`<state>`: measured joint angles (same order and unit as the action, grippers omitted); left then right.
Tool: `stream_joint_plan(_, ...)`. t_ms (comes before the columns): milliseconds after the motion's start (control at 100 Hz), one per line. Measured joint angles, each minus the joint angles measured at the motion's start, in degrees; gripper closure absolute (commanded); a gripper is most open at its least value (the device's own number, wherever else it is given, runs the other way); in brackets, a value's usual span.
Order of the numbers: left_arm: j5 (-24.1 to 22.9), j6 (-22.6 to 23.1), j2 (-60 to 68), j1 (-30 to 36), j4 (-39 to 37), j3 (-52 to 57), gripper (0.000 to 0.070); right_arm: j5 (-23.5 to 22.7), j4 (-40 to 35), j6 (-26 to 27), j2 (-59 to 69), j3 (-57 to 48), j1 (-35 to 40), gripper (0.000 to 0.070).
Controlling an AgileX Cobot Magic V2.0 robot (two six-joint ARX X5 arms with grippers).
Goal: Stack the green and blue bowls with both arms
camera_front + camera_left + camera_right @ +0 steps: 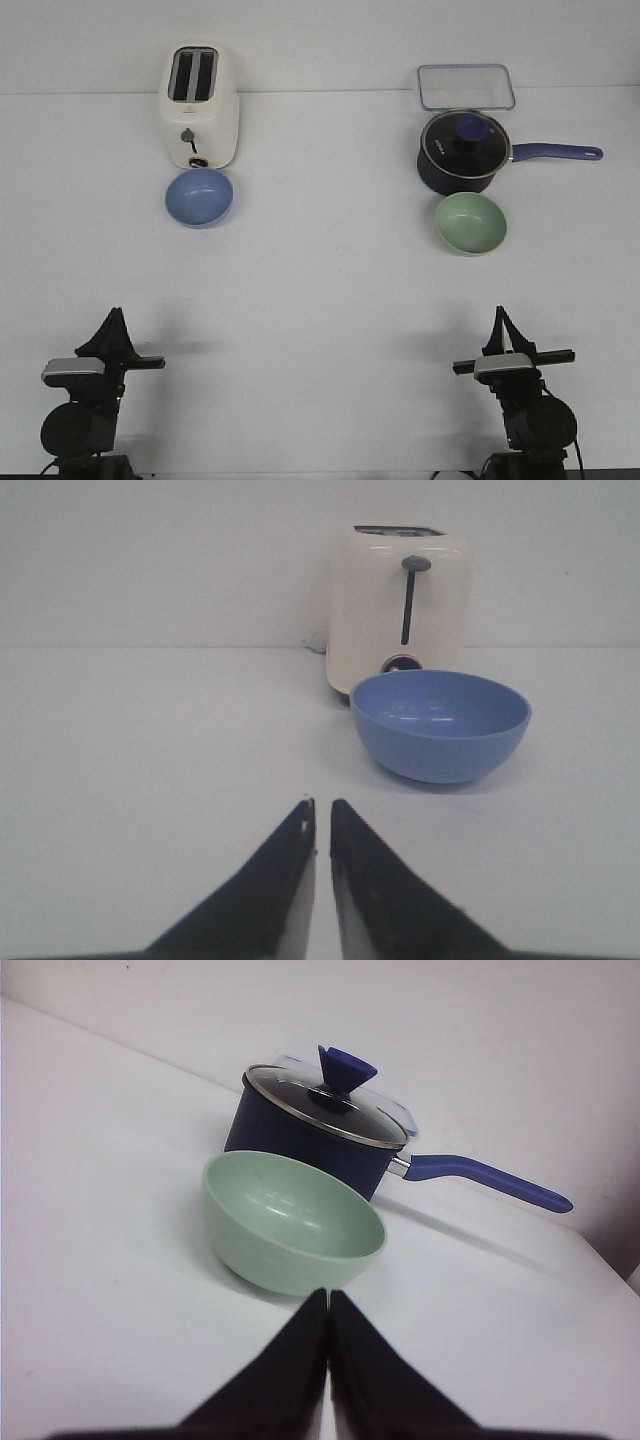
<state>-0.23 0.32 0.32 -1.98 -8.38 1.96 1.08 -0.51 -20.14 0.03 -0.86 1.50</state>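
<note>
Both black grippers — left (112, 318) and right (500, 316) — sit with tips together, holding nothing, since you haven't reached yet. Your matte periwinkle-blue bowl (199, 197) lies just before the cream toaster (200, 104); the sage-green bowl (471, 222) well to its right — each facing its own arm.

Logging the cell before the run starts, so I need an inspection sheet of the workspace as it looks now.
Surface: white table, no spills seen.
Job's things: blue bowl upright in front of the toaster; green bowl upright in front of the saucepan; bowls far apart, unstacked.
Clutter: toaster, lidded saucepan, clear container behind it.
Grippers: left gripper and right gripper shut, empty, short of the bowls.
Cables: one seen behind the toaster.
Surroundings: plain white wall.
</note>
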Motion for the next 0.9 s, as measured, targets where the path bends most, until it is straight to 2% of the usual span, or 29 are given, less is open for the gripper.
stream_joint_plan(900,0.0,0.0,0.0,0.0,0.0,0.0,0.0686,0.0,0.7,0.0,0.0,0.0,0.0,0.0700)
